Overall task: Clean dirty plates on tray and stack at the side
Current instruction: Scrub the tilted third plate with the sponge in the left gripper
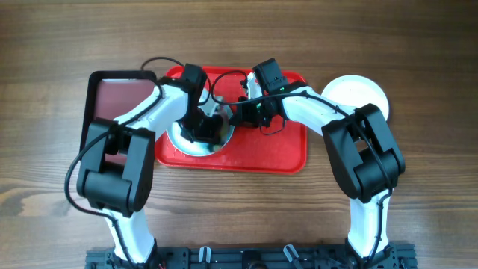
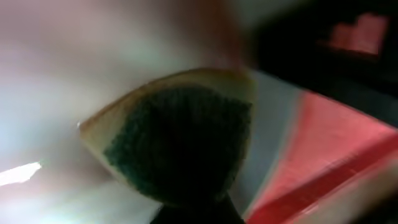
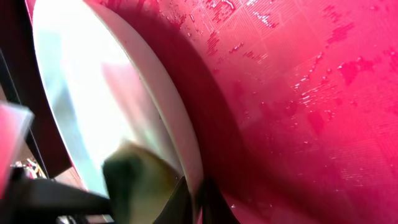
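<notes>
Plate: we see one plate [image 1: 183,142] in the left part of the red tray [image 1: 269,149].
Right gripper: our right gripper [image 3: 196,200] is closed on that plate's rim.
Left gripper: our left gripper [image 1: 203,128] is clamped on a sponge [image 2: 180,143], against the plate.
Second plate: the second plate [image 1: 358,91] lies just right of the red tray.
Maroon tray: the maroon tray [image 1: 119,93] lies just left of the red tray.

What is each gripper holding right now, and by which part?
The left gripper is shut on the sponge, apparently by its near end. The right gripper pinches the plate at its rim.
</notes>
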`<state>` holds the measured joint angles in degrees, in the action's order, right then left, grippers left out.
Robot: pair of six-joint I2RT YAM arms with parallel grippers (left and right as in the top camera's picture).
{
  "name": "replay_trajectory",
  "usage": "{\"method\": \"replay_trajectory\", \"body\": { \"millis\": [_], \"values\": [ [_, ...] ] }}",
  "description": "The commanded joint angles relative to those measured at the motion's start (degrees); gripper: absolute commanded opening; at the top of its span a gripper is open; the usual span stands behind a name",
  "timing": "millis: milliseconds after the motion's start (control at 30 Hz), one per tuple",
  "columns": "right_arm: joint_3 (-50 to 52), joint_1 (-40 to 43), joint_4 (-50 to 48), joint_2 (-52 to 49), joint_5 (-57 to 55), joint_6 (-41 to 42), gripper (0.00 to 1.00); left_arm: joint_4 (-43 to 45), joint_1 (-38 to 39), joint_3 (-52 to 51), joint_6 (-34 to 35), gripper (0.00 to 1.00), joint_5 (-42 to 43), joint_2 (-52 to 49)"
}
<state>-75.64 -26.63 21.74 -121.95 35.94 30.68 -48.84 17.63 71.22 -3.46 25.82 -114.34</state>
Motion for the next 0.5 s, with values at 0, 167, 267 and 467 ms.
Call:
{"method": "replay_trajectory", "body": {
  "millis": [0,167,267,467],
  "values": [
    [1.11,0.74,0.59,-2.69,-0.92,-0.28,0.04,5.05,0.74,-3.02,-4.66,0.04,6.21,-4.72],
    [1.11,0.74,0.83,-2.69,-0.92,-0.31,0.04,18.05,0.74,-3.02,10.16,0.04,-4.72,-4.72],
    [1.11,0.74,0.83,-2.69,-0.94,-0.31,0.04,23.47,0.74,-3.02,15.63,0.04,-15.06,-4.72],
    [1.11,0.74,0.96,-2.69,-0.94,-0.37,0.04,22.27,0.74,-3.02,25.14,0.04,-43.47,-4.72]
  ]
}}
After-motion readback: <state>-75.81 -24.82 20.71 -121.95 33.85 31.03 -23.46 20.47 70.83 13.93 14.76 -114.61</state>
